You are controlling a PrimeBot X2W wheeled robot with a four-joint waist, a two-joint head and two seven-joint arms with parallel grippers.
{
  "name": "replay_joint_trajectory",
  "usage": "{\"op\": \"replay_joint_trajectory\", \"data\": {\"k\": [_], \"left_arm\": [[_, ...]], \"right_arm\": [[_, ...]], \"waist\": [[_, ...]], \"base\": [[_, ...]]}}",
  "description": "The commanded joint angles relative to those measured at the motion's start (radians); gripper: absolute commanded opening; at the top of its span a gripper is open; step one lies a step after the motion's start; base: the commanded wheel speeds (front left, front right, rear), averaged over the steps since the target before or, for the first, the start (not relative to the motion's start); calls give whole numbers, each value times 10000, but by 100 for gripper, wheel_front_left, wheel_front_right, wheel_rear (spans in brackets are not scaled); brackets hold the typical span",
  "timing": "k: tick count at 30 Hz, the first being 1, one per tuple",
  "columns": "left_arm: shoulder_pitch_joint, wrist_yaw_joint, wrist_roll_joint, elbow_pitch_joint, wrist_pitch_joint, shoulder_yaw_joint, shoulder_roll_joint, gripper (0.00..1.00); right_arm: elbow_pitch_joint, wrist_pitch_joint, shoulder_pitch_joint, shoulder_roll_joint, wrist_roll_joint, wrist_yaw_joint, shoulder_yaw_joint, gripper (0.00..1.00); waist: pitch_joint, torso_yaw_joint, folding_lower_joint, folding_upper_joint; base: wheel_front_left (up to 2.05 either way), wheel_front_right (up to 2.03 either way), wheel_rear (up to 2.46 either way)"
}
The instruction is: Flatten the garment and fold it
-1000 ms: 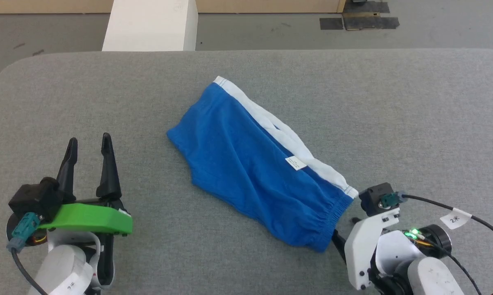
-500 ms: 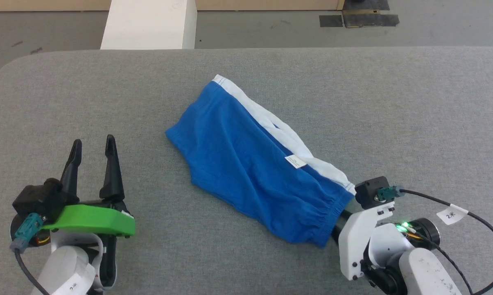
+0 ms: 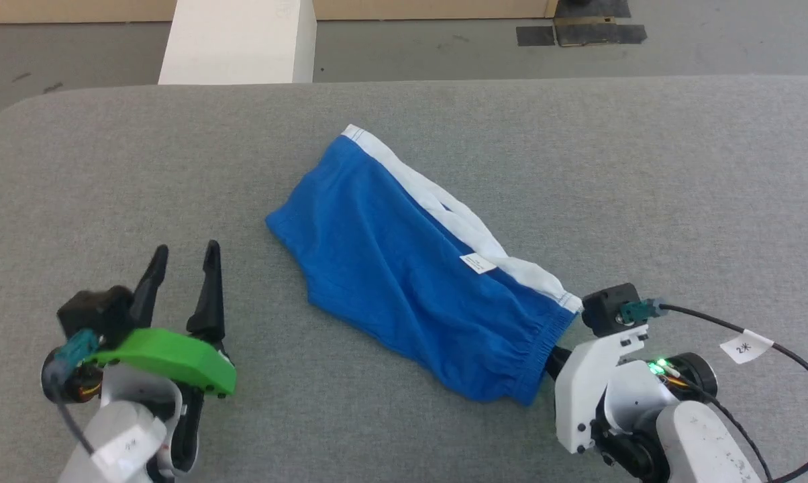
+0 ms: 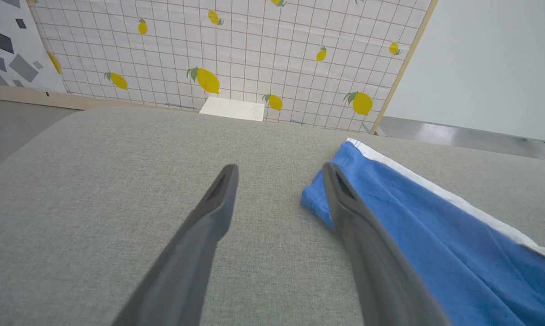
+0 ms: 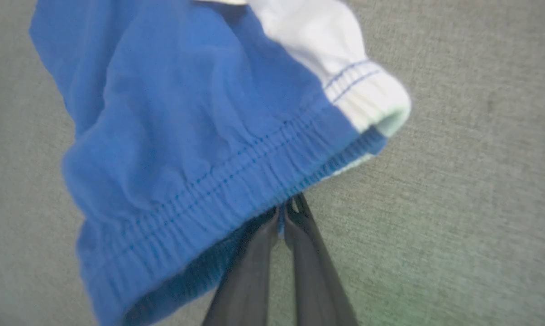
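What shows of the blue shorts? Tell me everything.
The shorts are bright blue soft fabric, lying rumpled and slantwise on the grey table. A wide white side stripe runs along the far edge, with a small white label beside it. The waistband at the near right end is gathered, with visible stitching. The right gripper has its jaws shut on that waistband's edge.

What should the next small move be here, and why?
Probably bring the left gripper to the garment at its nearest blue corner and pinch it. The right gripper is shut on the gathered waistband, while the left stands open short of the cloth.
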Motion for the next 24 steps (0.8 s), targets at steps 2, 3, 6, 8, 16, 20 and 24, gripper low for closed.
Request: {"op": "replay_joint_trajectory", "data": {"k": [2, 3, 6, 8, 16, 20, 24], "left_arm": [[-631, -119, -186, 326, 899, -191, 150, 100], [-863, -152, -205, 490, 1296, -300, 204, 100], [-1843, -299, -251, 1163, 2622, -682, 337, 100], [-2565, -422, -257, 1692, 3355, -922, 359, 100], [-4849, -761, -104, 3961, 6255, -1793, 536, 100], [-5456, -848, 85, 4536, 7101, -2151, 600, 100], [-5633, -1086, -195, 5189, 8431, -2447, 510, 35]], "right_arm": [[-246, 82, -37, -9, 121, -15, -80, 0], [-331, 114, -39, -9, 137, -15, -71, 0], [-583, 215, -77, -9, 148, -15, 22, 0], [-731, 250, -116, -9, 167, -15, 109, 0], [-1108, 262, -392, -9, 377, -15, 682, 0], [-1094, 174, -523, -9, 422, -15, 739, 0], [-947, -16, -612, -8, 456, -15, 720, 0]], "waist": [[34, -127, 0, 0], [66, -173, 0, 0], [235, -362, 0, 0], [379, -490, 0, 0], [1087, -1149, 0, 0], [1392, -1363, 0, 0], [1571, -1517, 0, 0]], "base": [[0, 0, 0], [0, 0, 0], [0, 0, 0], [0, 0, 0], [0, 0, 0], [0, 0, 0], [0, 0, 0]]}}
